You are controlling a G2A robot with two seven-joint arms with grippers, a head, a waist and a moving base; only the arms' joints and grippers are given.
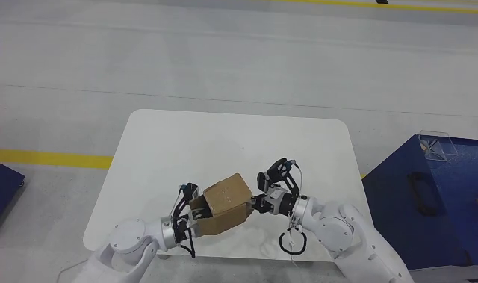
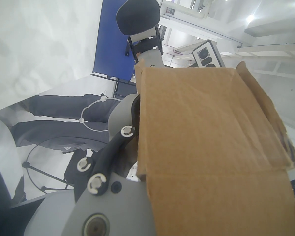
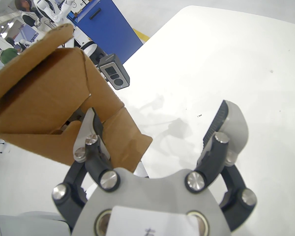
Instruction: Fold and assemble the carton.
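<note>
Evidently light, the carton (image 1: 224, 202) is brown corrugated board, partly squared up. It should be stiff across its panels but weak at creases and flap edges, so take hold on a flap close to its fold rather than squeezing the hollow body. It is located at the middle of the table's (image 1: 224, 134) near edge, long axis roughly along that edge, flapped ends facing the arms. Right gripper (image 3: 159, 109) — fingers apart, one laid against an end flap; left gripper (image 1: 188, 207) — shut on a flap.
</note>
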